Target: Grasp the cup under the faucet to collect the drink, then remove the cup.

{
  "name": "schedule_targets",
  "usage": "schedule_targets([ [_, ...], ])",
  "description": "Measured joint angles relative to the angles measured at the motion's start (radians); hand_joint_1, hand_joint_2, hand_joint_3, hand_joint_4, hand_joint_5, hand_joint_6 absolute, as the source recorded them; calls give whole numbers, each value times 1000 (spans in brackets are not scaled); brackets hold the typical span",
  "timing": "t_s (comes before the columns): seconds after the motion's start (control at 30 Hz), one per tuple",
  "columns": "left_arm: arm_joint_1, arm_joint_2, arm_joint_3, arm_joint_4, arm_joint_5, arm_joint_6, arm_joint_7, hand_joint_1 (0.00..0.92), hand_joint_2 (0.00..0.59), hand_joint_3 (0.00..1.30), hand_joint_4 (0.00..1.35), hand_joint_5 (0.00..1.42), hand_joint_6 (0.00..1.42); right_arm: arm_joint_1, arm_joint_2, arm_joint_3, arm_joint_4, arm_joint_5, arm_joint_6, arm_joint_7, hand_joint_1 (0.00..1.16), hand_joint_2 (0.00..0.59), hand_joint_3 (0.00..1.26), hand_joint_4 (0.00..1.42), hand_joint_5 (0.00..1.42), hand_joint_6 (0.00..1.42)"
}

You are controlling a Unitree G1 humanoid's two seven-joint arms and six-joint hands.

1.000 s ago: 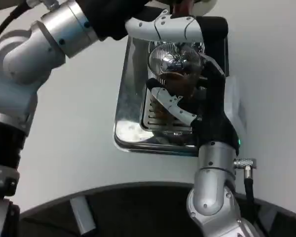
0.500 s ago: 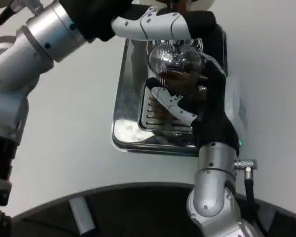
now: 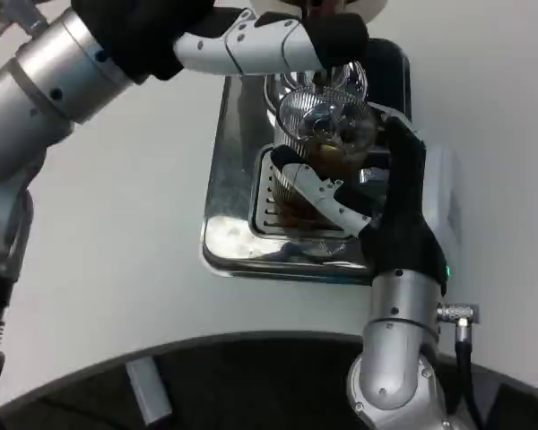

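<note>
Fingers [image 3: 323,193] of the right hand [image 3: 377,202] wrap the cup [image 3: 327,157].

You find no words, brand names, numbers or signs that can be read anywhere here: none on the metal tray [image 3: 224,170], none on the faucet [image 3: 321,115], none on the cup [image 3: 327,166], and none on the white counter [image 3: 134,233].
</note>
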Motion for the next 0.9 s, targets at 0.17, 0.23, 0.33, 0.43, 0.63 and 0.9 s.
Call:
schedule_targets([
  [0.17, 20, 6, 5, -14, 0, 15, 0, 0, 116, 133, 113, 170, 310, 13, 1, 0, -10, -1, -3, 0, 769, 258, 608, 706, 802, 831],
  [0.23, 24, 8, 10, -19, 0, 19, 0, 0, 116, 135, 113, 173, 310, 17, 1, 0, -11, -3, -8, 0, 771, 256, 609, 709, 812, 846],
  [0.33, 32, 11, 24, -31, -3, 25, 0, 0, 116, 136, 114, 177, 311, 25, 2, -1, -16, -8, -14, 1, 773, 256, 625, 720, 836, 876],
  [0.43, 41, 16, 36, -48, -7, 29, 0, 0, 116, 139, 114, 179, 312, 39, 3, -2, -27, -25, -21, 4, 774, 256, 645, 745, 866, 916],
  [0.63, 92, 26, 58, -100, -34, 47, 0, 0, 117, 145, 114, 181, 313, 71, 5, -1, -81, -54, -33, 24, 797, 250, 677, 776, 912, 964],
  [0.9, 180, 54, 126, -177, -55, 93, 0, 0, 118, 146, 114, 182, 315, 135, -20, -1, -172, -78, -49, 66, 800, 249, 692, 794, 941, 1004],
])
